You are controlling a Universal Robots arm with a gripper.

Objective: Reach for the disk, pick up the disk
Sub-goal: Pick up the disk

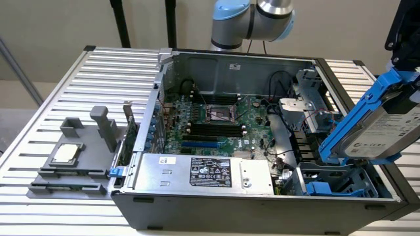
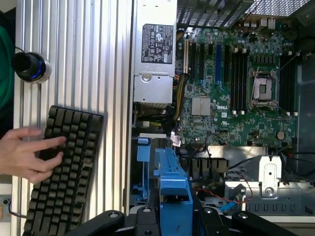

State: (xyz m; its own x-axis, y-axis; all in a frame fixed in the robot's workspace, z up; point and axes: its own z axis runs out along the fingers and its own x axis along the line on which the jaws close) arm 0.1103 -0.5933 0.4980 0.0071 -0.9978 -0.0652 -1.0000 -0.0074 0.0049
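Observation:
The disk [image 1: 387,129], a silver-grey drive with a white label in blue carrier rails [image 1: 357,115], hangs tilted above the drive bay [image 1: 338,183] at the exterior view's right. My gripper [image 1: 405,73] comes down from the upper corner on the exterior view's right, shut on the disk's upper end. In the wrist view the blue carrier [image 2: 172,184] sits between the gripper's [image 2: 172,214] black fingers [image 2: 142,216], over the open case. The disk's lower end stays close to the bay's edge; whether it touches is unclear.
The open computer case [image 1: 256,204] holds a motherboard [image 1: 217,120] and a silver box with a black label [image 1: 210,172]. A small square chip [image 1: 68,153] lies on a grey fixture at the exterior view's left. In the wrist view a hand [image 2: 22,155] rests on a keyboard [image 2: 64,167].

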